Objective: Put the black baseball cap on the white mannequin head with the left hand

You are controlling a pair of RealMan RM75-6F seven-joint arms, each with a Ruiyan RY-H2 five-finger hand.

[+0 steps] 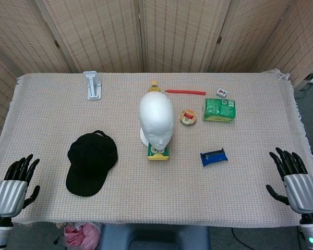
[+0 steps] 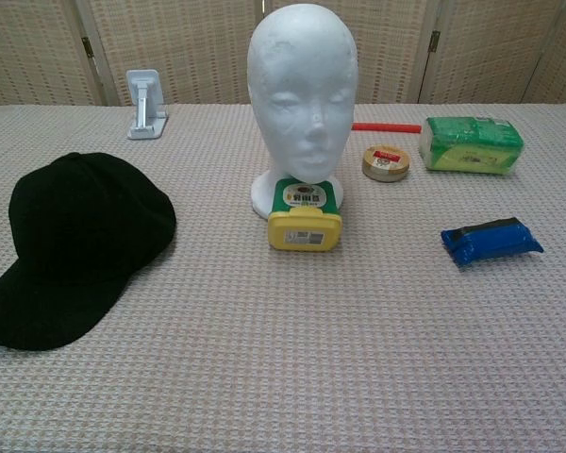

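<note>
The black baseball cap lies flat on the table's left side, its brim toward the front edge. To its right the white mannequin head stands upright at the table's middle, bare, facing the front. My left hand hovers at the front left corner, fingers spread, holding nothing, well left of the cap. At the front right corner my right hand hovers the same way, empty. Neither hand shows in the chest view.
A yellow container sits just in front of the mannequin's base. A blue packet, a round tin, a green pack, a red stick and a small tile lie to the right. A white stand is back left.
</note>
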